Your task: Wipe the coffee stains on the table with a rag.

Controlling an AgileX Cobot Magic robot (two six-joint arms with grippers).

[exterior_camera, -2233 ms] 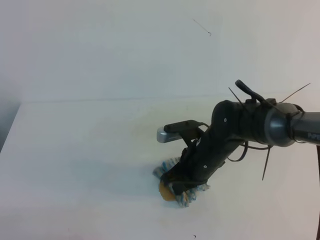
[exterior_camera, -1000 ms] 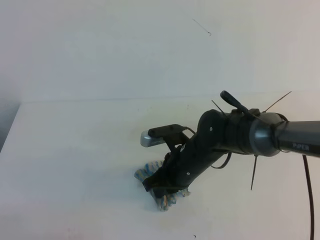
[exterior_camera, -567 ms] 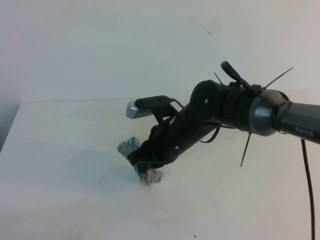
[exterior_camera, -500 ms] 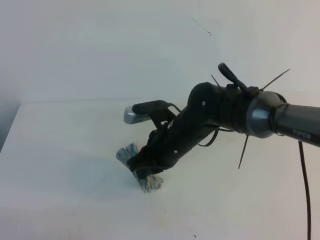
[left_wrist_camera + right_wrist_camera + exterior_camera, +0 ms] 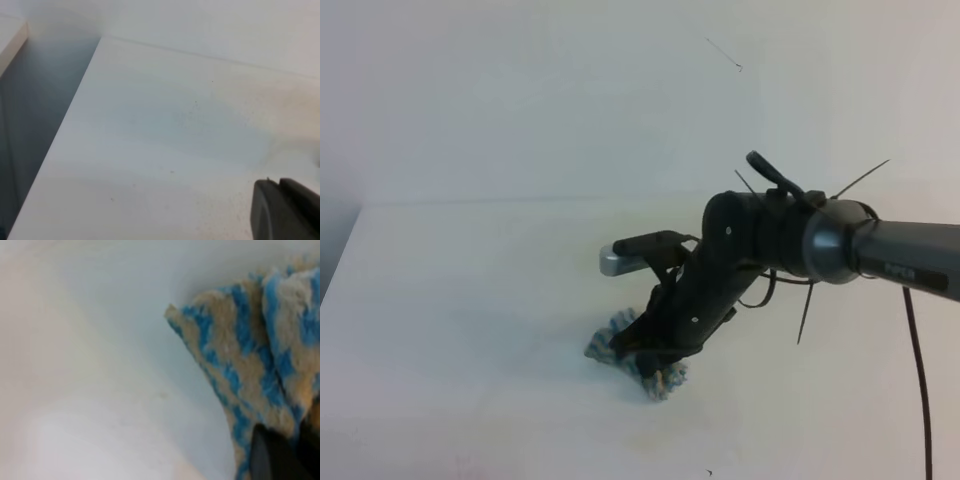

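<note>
Nearest the camera in the high view, only bare white table (image 5: 470, 400), smudged, with no tan coffee stain showing anywhere; probably wiped up already or hidden beneath the cloth, cannot tell which. Just beyond, the rag (image 5: 638, 362), blue-and-white and bunched, pressed down onto the table near the middle, its frayed ends sticking out left and lower right of the black fingers. Right gripper (image 5: 655, 352) angled steeply down from the right, fingers clenched on the rag, so that the cloth bears on the surface instead of trailing loose. Close up in the right wrist view, the rag (image 5: 260, 365) bunched in folds against the table, one dark finger (image 5: 272, 455) at the lower edge, pinned over the fabric. Tilt of the wrist likely chosen to drag the bunch sideways while keeping weight on it. In the left wrist view, just a dark corner of the left gripper (image 5: 285, 210) over empty table, apparently parked aside; open or closed, cannot tell. Farthest back, the straight table edge and the pale wall (image 5: 570, 100).
</note>
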